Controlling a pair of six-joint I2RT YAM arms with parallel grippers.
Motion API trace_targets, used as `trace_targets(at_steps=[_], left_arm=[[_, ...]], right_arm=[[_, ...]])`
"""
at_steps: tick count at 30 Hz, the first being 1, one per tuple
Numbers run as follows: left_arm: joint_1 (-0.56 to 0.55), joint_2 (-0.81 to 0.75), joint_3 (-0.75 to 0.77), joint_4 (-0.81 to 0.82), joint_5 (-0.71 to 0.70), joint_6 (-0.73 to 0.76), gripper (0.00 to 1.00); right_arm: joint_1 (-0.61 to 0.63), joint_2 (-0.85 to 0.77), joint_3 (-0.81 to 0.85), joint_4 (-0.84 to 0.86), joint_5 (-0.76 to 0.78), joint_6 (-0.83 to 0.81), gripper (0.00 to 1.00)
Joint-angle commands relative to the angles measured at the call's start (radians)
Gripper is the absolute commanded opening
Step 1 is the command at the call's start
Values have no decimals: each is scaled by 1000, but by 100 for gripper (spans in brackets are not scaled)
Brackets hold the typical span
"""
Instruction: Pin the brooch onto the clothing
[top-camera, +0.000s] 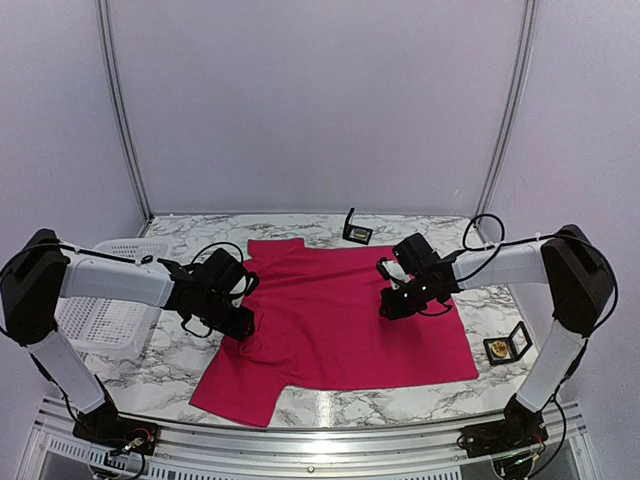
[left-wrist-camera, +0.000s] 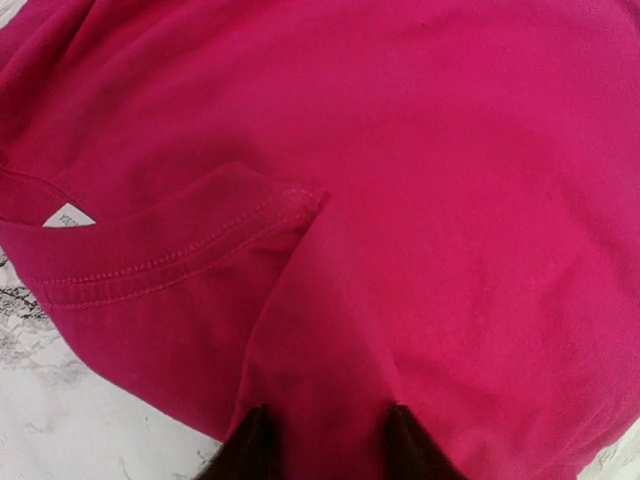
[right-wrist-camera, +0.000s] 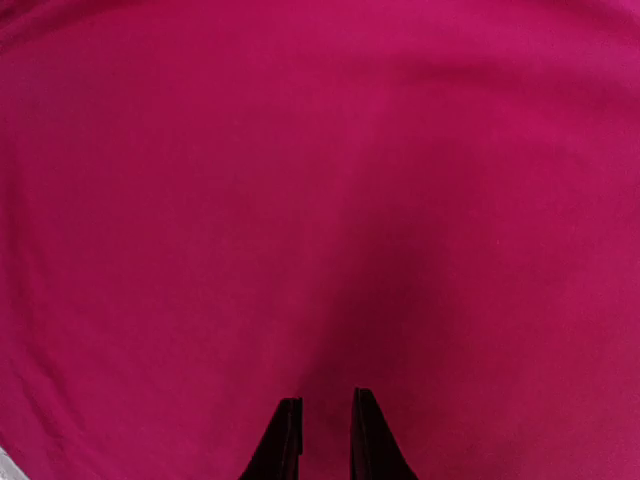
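The clothing (top-camera: 330, 330), a magenta-pink T-shirt, lies spread on the marble table. Its collar (left-wrist-camera: 170, 265) and white neck label (left-wrist-camera: 68, 215) show in the left wrist view. My left gripper (top-camera: 238, 322) (left-wrist-camera: 325, 440) presses on the shirt's left edge beside the collar. Its jaws stand apart, with a raised ridge of fabric (left-wrist-camera: 320, 340) between the fingertips. My right gripper (top-camera: 392, 305) (right-wrist-camera: 327, 430) hovers over the shirt's (right-wrist-camera: 300, 200) right part with a narrow gap and nothing in it. The gold brooch (top-camera: 499, 348) sits in a small open black box at the right, away from both grippers.
A white plastic basket (top-camera: 115, 320) stands at the left, under the left arm. A small black object (top-camera: 356, 233) sits at the back, just beyond the shirt. Marble tabletop (top-camera: 360, 405) shows in front of the shirt. Metal frame rails run along the near edge.
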Motion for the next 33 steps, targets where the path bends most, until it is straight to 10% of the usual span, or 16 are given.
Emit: trace_targets(at_steps=[1,3,14,17,22,29,33], left_arm=[[-2,0,-11,-10,12,-71,16],[-3,-44,-40,-9,-26,-135,0],[-23,-659,-554,131,-196,-903,0],[-34,-780,-658,107,-204,-994,13],[-55,-826,-617,-15,-271,-966,54],[-306,-595,-289,-103,-445,-637,48],[-394,-406,-129,-205,-469,-569,49]], right_arm=[[-1,-7,-50,37,15,44,12],[-8,-2,-69,38,62,47,11],[-103,20,-146,121,59,17,8],[-103,32,-129,118,45,4,8],[-102,15,-84,96,51,-23,8],[9,-96,-32,48,68,-121,8],[222,-153,-41,118,-171,-257,5]])
